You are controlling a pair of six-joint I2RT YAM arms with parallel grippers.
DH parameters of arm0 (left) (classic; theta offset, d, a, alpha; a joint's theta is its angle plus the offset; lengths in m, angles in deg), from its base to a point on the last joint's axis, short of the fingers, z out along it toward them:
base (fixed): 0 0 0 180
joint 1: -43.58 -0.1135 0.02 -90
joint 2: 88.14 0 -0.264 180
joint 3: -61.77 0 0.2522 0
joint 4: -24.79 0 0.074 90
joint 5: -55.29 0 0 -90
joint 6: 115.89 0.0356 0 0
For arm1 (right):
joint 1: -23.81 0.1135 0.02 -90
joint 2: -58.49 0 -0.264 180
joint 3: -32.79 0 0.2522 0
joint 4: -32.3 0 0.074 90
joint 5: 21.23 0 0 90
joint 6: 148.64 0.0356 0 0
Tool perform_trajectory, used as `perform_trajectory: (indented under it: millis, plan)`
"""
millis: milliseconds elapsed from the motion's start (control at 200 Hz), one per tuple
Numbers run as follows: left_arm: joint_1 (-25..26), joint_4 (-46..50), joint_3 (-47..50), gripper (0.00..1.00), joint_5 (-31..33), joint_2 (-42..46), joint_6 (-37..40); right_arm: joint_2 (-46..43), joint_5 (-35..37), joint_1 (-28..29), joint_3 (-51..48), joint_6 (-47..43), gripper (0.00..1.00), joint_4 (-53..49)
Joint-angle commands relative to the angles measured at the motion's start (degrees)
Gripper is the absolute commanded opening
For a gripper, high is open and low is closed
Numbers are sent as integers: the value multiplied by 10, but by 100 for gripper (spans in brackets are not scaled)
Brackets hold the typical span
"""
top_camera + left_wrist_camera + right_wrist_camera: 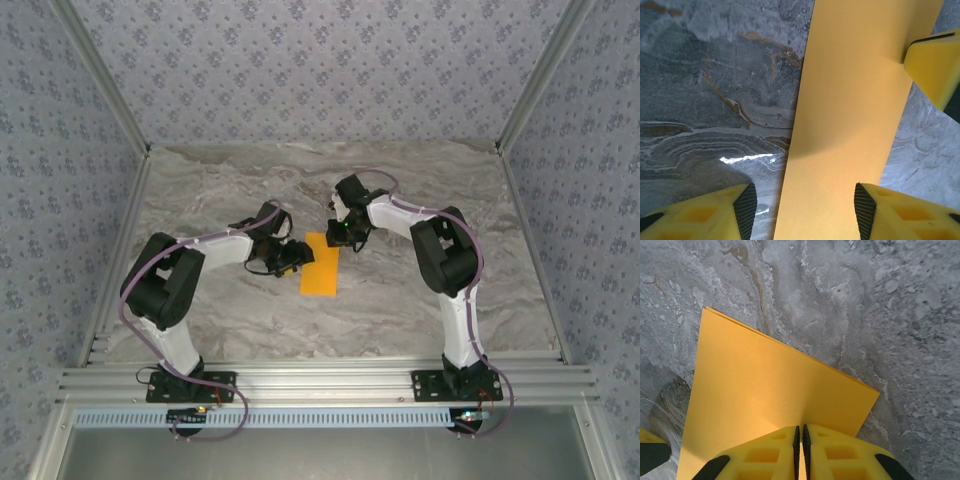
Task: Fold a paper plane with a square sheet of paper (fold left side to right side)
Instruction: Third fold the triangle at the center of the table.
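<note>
1. Right wrist view: the right hand [800, 437] is seen closed down to a hairline slit, its tips set on the near part of the square sheet of paper [765, 390]. Whether a layer is nipped between the pads cannot be told. A downward press is judged likelier than a grip, since the sheet lies flat.
2. Just beyond those tips, two stacked layers are shown at the sheet's far edge. The sheet is doubled over, so the left-to-right fold is judged made, with the crease probably being set now.
3. Over to the left wrist view: the left hand [804, 210] is held roughly half open with nothing gripped. One fingertip stands on either side of the orange strip, above the table [715, 100]. That straddle is judged a guard against the strip sliding or springing up.
4. In the same view, a yellow finger of the right hand is found at the strip's far right edge. The paper is thus pinned at one end and bracketed at the other.
5. From the top external view, the sheet is placed mid-table as a narrow rectangle, directly between the two hands. Its long sides run away from the arm bases, and both arms are bent inward over it.
6. No pointed tip is seen yet, so the dart's corner folds are judged not yet done.
</note>
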State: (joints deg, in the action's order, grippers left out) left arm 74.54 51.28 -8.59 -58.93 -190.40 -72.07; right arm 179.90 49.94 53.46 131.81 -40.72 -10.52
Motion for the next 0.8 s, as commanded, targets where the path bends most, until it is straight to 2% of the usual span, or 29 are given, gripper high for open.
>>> perform_trajectory:
  millis: [0, 480, 794]
  plan:
    - [12, -9, -10, 53, -16, -17, 0, 12, 5, 3, -20, -11, 16, -11]
    - [19, -5, -17, 32, -14, -15, 1, 12, -4, 4, -24, -7, 15, -2]
    - [19, 14, -6, 25, 8, 16, 2, 12, -4, 3, -24, -8, 16, -1]
